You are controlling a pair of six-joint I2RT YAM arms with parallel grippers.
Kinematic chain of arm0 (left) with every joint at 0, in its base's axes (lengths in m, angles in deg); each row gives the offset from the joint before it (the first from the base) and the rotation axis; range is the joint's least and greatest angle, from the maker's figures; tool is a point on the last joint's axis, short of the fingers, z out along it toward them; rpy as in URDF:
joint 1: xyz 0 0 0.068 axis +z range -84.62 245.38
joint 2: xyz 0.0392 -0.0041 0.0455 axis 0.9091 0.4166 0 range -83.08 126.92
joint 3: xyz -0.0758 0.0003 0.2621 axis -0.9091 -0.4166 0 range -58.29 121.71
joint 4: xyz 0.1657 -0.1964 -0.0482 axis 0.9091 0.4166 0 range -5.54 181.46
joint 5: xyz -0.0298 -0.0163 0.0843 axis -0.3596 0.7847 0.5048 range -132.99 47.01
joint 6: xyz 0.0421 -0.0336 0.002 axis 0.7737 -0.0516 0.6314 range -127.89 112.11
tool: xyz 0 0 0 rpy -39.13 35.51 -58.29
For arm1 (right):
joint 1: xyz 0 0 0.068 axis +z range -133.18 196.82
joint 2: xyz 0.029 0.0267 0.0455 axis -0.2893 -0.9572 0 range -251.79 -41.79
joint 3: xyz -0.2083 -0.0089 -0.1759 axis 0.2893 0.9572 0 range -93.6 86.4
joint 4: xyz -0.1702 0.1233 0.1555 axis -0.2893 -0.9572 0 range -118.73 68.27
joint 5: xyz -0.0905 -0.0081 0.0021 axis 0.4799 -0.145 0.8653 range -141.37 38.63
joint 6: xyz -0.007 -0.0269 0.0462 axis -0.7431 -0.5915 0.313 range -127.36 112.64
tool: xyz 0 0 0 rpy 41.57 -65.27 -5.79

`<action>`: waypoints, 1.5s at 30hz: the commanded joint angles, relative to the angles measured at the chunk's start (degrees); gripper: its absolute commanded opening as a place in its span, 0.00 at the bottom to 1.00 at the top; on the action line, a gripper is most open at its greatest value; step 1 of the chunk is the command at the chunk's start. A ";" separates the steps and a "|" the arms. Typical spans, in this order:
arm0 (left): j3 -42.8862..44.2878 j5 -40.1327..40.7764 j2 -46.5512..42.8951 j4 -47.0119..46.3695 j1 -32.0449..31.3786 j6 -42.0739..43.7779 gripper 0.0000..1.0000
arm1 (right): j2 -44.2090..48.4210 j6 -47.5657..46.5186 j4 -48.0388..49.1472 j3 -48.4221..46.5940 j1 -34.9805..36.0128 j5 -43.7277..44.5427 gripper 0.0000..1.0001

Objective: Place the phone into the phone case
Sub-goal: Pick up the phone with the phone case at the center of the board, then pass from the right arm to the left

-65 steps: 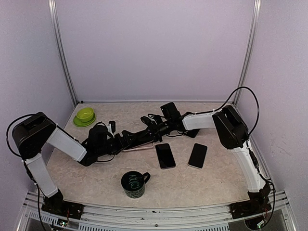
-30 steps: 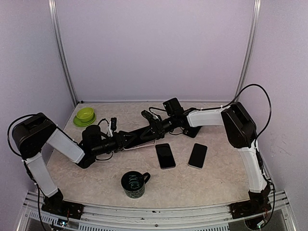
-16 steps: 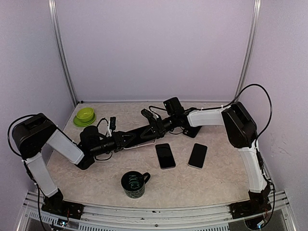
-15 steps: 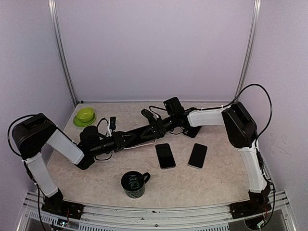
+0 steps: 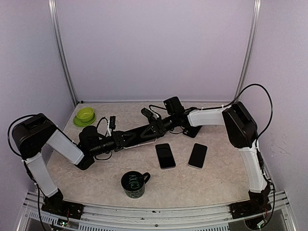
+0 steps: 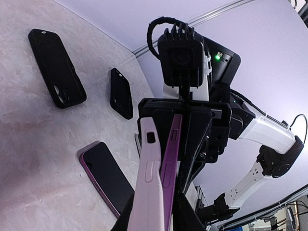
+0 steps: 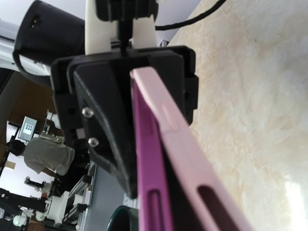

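Observation:
A purple phone (image 6: 169, 163) and a pale pink phone case (image 6: 148, 183) are held edge-up, side by side and touching, above the table centre (image 5: 142, 136). My left gripper (image 6: 155, 217) is shut on their near end, with a dark finger on each outer side. My right gripper (image 5: 155, 129) is clamped on the opposite end and shows as a black block (image 6: 185, 115) in the left wrist view. In the right wrist view the phone (image 7: 150, 163) lies left of the case (image 7: 192, 159), and the left gripper's body (image 7: 110, 106) sits behind them.
A second purple-edged phone (image 5: 165, 155) lies screen-up below the grippers, with a black one (image 5: 197, 155) to its right. Black cases (image 6: 56, 67) (image 6: 121, 92) lie farther off. A dark mug (image 5: 134, 184) stands near the front and a green bowl (image 5: 84, 115) at the back left.
My left gripper's jaws have narrowed onto the case and phone. The left arm has risen; the right arm has risen a little.

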 commanded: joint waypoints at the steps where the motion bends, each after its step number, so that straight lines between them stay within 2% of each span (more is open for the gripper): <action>1: 0.21 -3.86 -1.61 -3.55 -1.51 1.17 0.11 | 2.06 0.06 -0.60 -0.23 1.54 5.19 0.12; 13: 0.14 -4.06 -1.17 -3.68 -1.51 1.38 0.02 | 2.69 -2.90 -5.13 -1.66 1.14 5.09 0.24; 25: -0.13 -4.65 -3.02 -2.35 -1.25 3.20 0.00 | 5.06 -6.09 -11.25 -1.13 -1.03 6.42 0.35; 34: -0.64 -4.70 -8.00 2.23 -1.87 7.58 0.00 | 9.02 -8.30 -12.79 1.43 -1.19 7.17 0.39; 45: 1.88 -1.88 -14.70 11.35 -6.38 13.53 0.00 | 10.69 -12.55 -16.28 2.44 -1.21 8.50 0.42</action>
